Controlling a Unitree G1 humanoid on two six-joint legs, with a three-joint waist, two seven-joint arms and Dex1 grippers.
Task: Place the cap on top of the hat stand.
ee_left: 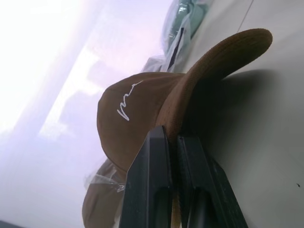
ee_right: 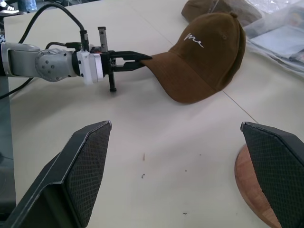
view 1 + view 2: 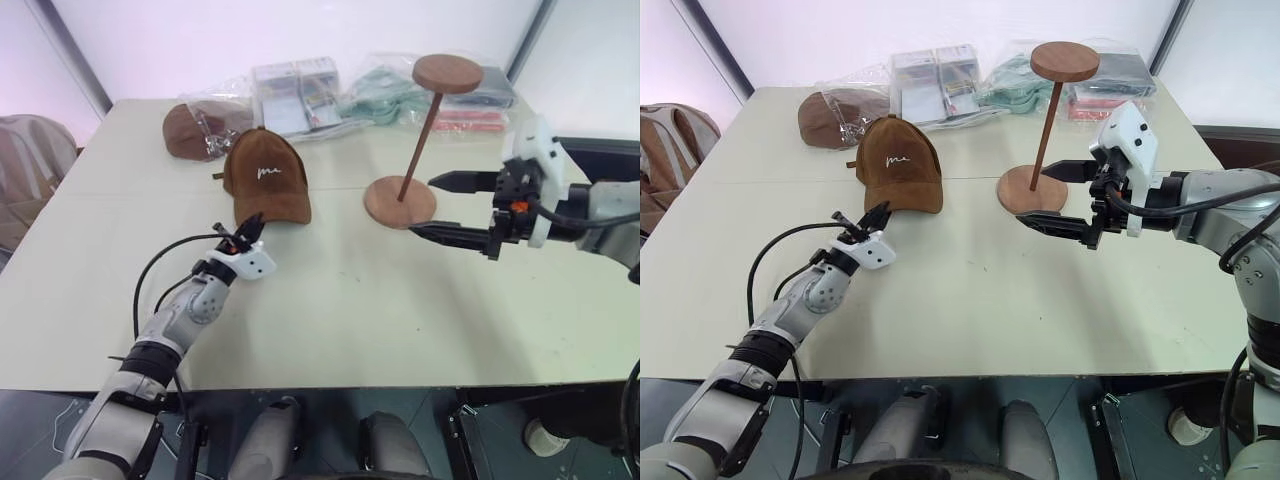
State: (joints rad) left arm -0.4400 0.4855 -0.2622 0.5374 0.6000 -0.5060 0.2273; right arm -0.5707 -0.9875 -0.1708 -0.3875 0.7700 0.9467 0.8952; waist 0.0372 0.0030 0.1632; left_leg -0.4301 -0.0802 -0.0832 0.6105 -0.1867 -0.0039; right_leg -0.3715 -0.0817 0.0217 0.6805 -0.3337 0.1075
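Counter (image 3: 330, 320): pale, wide, carrying every item; clear plastic packets line its far edge.
Hat stand (image 3: 425, 130): at about two o'clock on the counter, round base flat, thin rod leaning, disc top well above cap height.
Cap (image 3: 264, 175): brown, white script on its front, resting at about eleven o'clock on the counter, well apart from the stand. Its long axis runs from crown to brim, the brim pointing toward the robot, near six o'clock.
Wrapped cap (image 3: 195, 128): a second brown cap in clear plastic, just behind at ten o'clock, not the one wanted.
Right tool (image 3: 452, 208): fingers spread wide apart, empty, hovering just beside the stand's base at its four o'clock side.
Left tool (image 2: 135, 58): fingers closed together on the edge of the cap's brim; the crown lies beyond it at twelve o'clock.
Key relation: the left arm has the cap; the stand lies toward three o'clock from it, so the carry likely goes up and rightward.
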